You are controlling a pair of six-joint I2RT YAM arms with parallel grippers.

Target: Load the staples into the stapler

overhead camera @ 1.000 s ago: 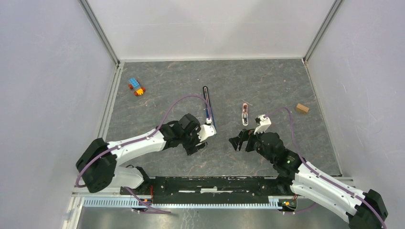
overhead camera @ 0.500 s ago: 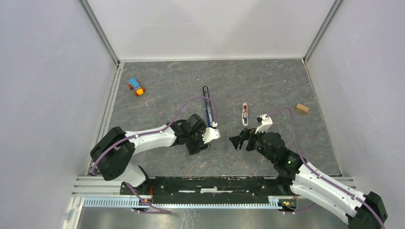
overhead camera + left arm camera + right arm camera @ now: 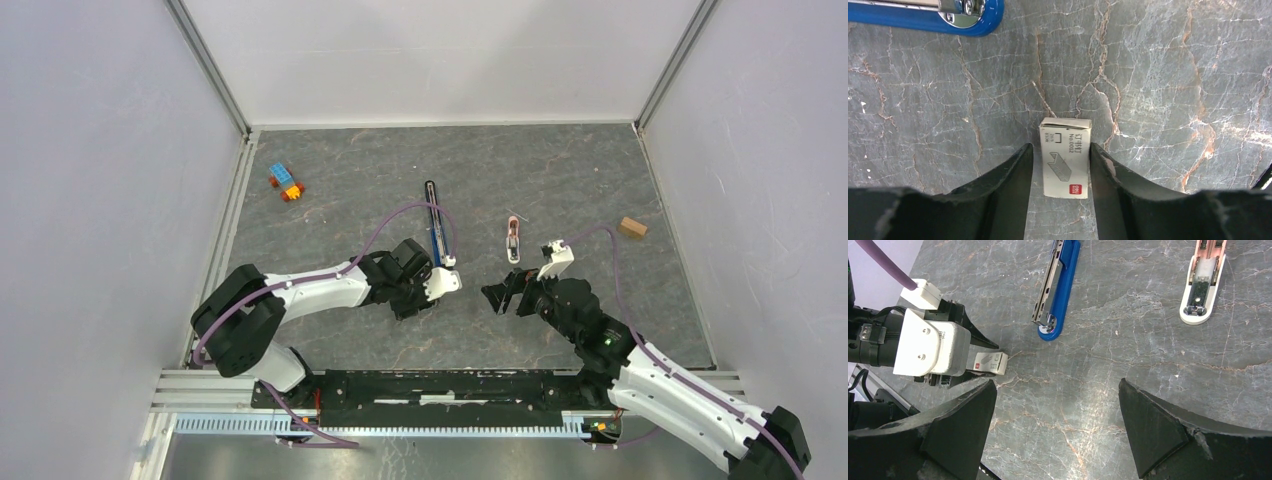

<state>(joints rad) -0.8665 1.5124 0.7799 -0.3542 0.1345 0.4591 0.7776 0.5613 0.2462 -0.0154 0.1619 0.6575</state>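
left gripper (image 3: 1062, 150) is being lowered around the staple box (image 3: 1065, 157), which is lying flat on the table (image 3: 1173, 75), just short of the blue stapler (image 3: 918, 17). The stapler is lying opened out, rail exposed. No loose staples are being seen; they are presumably inside the box. The jaws are being held roughly half closed. One finger (image 3: 1100, 170) looks to be touching the box side and a thin dark gap is showing on the other, so a firm clamp cannot be confirmed. right gripper (image 3: 1057, 382) is being held wide open and empty, well apart from the box.

Risks, as judged:
- the box is being contacted on one side first, so it may get twisted or squirted out forward, toward the stapler
- the cardboard may get crushed if it is squeezed hard
- the box may get dragged rather than lifted if the pinch is too low

Versus one second ago: the left arm is being lowered, with its elbow swung inward and its jaws narrowed. The right arm, the blue stapler and the pink-and-white stapler (image 3: 1202, 287) are being seen unmoved.
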